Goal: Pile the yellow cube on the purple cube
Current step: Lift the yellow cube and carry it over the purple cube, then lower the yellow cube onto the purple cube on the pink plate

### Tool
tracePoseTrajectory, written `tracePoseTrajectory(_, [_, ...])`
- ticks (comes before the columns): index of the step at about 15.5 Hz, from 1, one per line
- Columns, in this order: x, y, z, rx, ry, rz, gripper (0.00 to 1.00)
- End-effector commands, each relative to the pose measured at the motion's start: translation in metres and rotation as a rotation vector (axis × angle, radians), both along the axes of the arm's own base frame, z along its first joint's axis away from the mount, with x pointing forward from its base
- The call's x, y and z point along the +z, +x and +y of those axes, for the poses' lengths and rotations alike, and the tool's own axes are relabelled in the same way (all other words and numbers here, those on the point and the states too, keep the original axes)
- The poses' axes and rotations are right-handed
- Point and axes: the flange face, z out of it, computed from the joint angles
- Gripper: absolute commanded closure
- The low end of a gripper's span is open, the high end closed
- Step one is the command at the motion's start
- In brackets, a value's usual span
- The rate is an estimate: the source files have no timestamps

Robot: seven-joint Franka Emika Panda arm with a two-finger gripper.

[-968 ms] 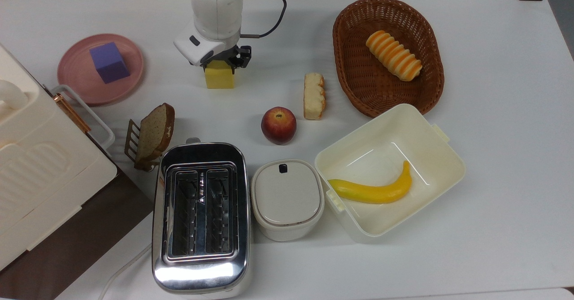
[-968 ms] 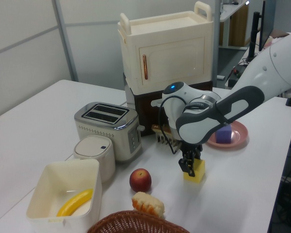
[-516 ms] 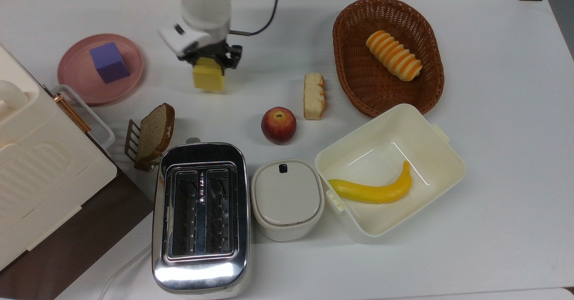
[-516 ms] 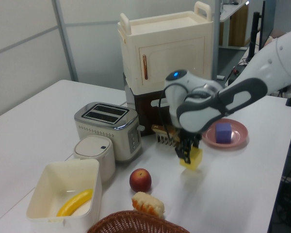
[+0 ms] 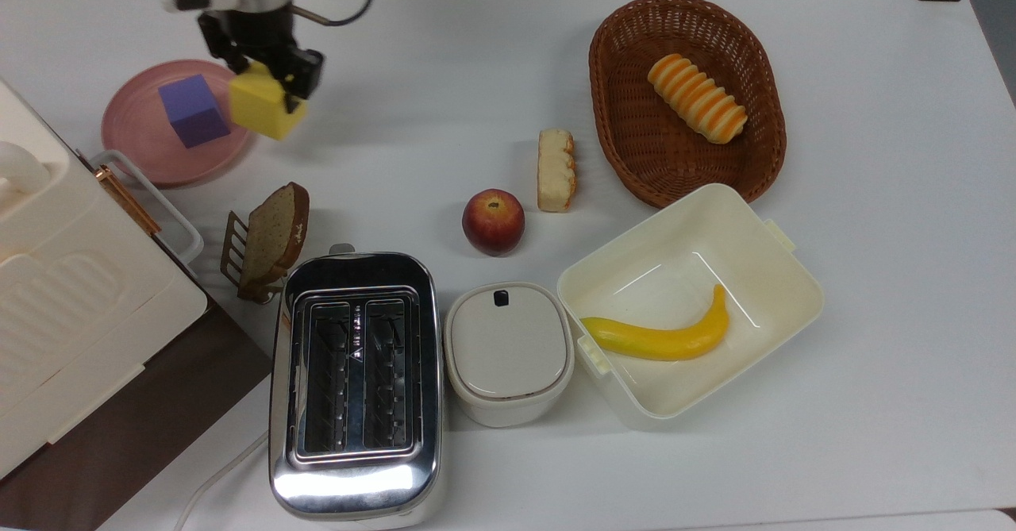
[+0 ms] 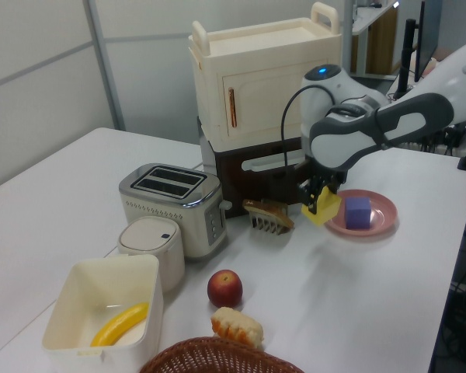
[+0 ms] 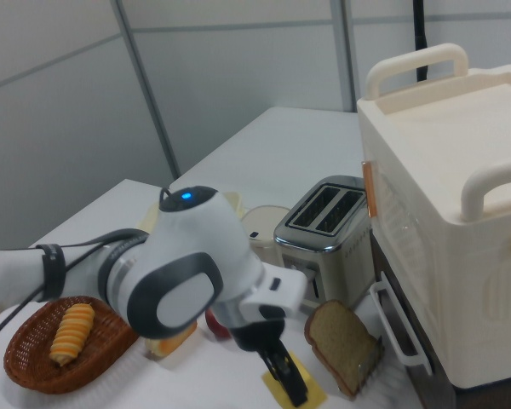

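Gripper [image 5: 266, 67]: upper left of the top view, clamped on your yellow cube [image 5: 266, 104].
Yellow cube: airborne, tilted.
Purple cube [image 5: 193, 110]: on pink plate [image 5: 135, 146], just beside.

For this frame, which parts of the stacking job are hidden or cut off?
- Right view: the yellow cube is mostly covered by the claw and cut by the bottom edge.
- Top view: the claw hides the yellow cube's gripped faces.
- Left view: the yellow cube overlaps the pink plate; its gap to the purple cube is unclear.
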Motion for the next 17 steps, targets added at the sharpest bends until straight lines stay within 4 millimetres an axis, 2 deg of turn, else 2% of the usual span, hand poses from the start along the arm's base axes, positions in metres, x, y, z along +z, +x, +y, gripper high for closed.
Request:
tracePoseTrajectory(1, [-0.001,-0.014,-0.042,-0.101,-0.023,-0.064,0.76])
tracePoseTrajectory(4, [-0.003,-0.027,-0.081,-0.164,-0.030,-0.081,0.76])
tracePoseTrajectory(6, [-0.002,-0.036,-0.097,-0.185,-0.030,-0.073,0.76])
tracePoseTrajectory(8, [0.007,-0.037,-0.102,-0.127,-0.015,-0.022,0.83])
tracePoseTrajectory(11, [0.026,-0.039,-0.101,-0.120,0.067,0.082,0.84])
tracePoseTrajectory(17, [0.013,-0.037,-0.101,-0.114,0.095,0.115,0.84])
